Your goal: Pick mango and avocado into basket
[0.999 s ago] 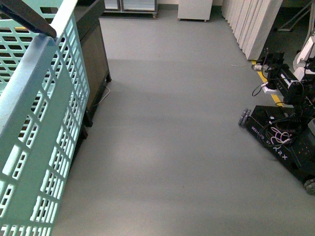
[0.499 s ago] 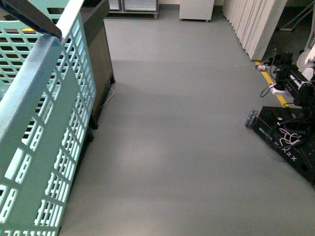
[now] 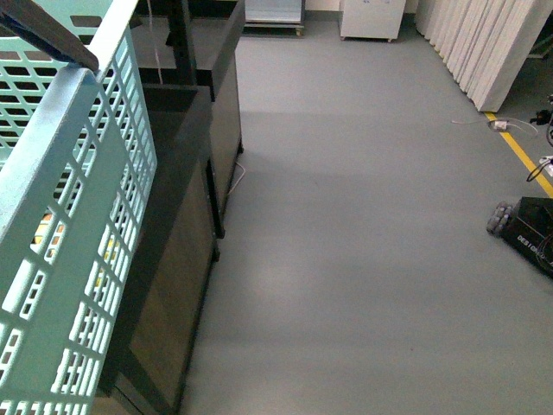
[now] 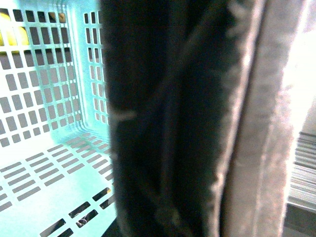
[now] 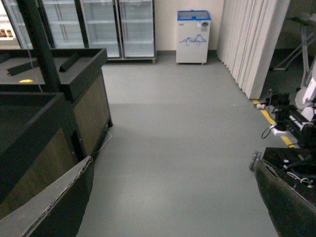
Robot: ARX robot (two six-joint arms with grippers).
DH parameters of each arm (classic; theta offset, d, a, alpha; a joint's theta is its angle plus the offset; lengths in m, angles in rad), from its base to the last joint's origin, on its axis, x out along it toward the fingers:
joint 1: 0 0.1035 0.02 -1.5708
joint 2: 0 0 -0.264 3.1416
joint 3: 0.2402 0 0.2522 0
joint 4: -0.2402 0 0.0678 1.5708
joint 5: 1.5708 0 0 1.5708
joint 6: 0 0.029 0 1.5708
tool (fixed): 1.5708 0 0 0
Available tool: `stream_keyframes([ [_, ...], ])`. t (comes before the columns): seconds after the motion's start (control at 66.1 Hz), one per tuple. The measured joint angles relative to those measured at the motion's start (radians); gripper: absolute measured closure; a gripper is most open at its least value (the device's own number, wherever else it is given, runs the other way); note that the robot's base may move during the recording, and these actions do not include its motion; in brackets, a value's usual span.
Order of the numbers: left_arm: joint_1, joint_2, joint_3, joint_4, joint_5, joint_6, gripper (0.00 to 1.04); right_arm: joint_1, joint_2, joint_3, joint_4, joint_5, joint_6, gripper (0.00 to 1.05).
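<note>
Not much progress can be claimed here. The light teal slotted plastic basket [image 3: 82,207] is pressed up against the left edge of the front view, with its dark brown swing handle [image 3: 43,35] in the upper left corner. In the left wrist view, the part of the basket floor that can be seen [image 4: 49,187] is bare, so nothing is shown as dropped in yet. The mango and the avocado can't be made out for sure. A yellow patch [image 4: 6,29] is glimpsed through the slots at the upper left of the left wrist view, and small yellow-orange glints [image 3: 45,233] are seen through the side wall in the front view, but what they are can't be told. So both picks are judged as left to do. A dark blurred bar with a grey frayed edge [image 4: 168,123] fills the middle of the left wrist view, and the left pincer's state can't be told. The right pincer [image 5: 173,163] is spread wide with nothing between its fingers, over grey floor [image 3: 363,259]. A dark brown boxy display stand [image 3: 186,225] is set just beside the basket. As for writing, white letters are seen on a black wheeled robot base [image 3: 529,238] at the right edge, cut off and too small to read. A blue graphic is printed on the white chest freezer with a blue lid [image 5: 193,37], also unreadable.
</note>
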Motion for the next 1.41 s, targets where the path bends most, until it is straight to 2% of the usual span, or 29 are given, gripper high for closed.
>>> stream_keyframes([
  [1.407,0.000,0.000,0.000,0.000,0.000,0.000,0.91,0.000,0.000,0.000,-0.001,0.001,0.000,0.09],
])
